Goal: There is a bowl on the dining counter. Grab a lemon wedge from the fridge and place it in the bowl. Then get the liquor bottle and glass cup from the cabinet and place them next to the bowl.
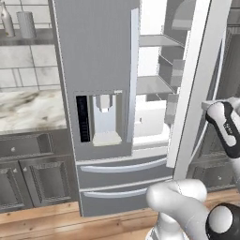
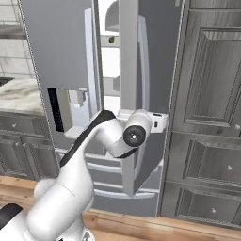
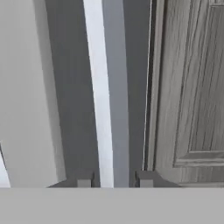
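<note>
text: none legible | fridge (image 1: 101,70) dispenser panel: blank | arm (image 1: 229,129) marking: too blurred to read

— What sort of place is this?
— A home kitchen: a steel fridge (image 1: 101,93) with its right door open, marble tabletop (image 1: 28,110) at left, dark panelled cabinets (image 2: 207,108) at right, wood floor (image 1: 56,222).

The fridge (image 1: 101,70) is flat grey steel with long pale handles, a black panel beside its pale dispenser recess, and a white inside. Left of the fridge, the worktop (image 1: 28,110) is white marble with grey-brown veins. Right of the fridge, the cabinet (image 2: 212,117) is dark grey woodgrain.
</note>
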Robot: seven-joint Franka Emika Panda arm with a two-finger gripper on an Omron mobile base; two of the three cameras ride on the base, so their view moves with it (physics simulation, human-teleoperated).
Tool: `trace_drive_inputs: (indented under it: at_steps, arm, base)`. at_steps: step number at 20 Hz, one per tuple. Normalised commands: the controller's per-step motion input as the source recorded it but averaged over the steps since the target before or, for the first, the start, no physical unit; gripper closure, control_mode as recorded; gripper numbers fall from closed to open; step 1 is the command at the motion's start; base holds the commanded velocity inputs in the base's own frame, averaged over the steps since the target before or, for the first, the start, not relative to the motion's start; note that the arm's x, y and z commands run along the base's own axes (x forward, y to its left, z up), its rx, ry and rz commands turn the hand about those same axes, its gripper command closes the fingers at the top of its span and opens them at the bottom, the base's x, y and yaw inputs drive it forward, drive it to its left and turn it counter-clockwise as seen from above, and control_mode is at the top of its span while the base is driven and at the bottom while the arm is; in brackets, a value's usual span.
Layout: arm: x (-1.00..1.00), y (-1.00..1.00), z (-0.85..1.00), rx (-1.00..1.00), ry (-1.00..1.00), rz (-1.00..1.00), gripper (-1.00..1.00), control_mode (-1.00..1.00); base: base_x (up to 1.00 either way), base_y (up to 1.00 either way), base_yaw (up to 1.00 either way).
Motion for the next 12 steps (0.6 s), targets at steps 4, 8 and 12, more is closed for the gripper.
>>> trace_drive_inputs:
  at_steps: [4,8,12]
  arm:
    - [-1.0,0.06,0.2,0.0,-0.04,0.01,-1.0,-1.0]
    - [-1.0,0.56,0.17,-0.01,-0.17,0.04,-1.0,-1.0]
    - [-1.0,0.91,0.2,-0.07,-0.18,0.03,-1.0,-1.0]
  base:
    - [0.0,0.0,0.0]
    - [0.0,0.0,0.0]
    - [0.0,0.0,0.0]
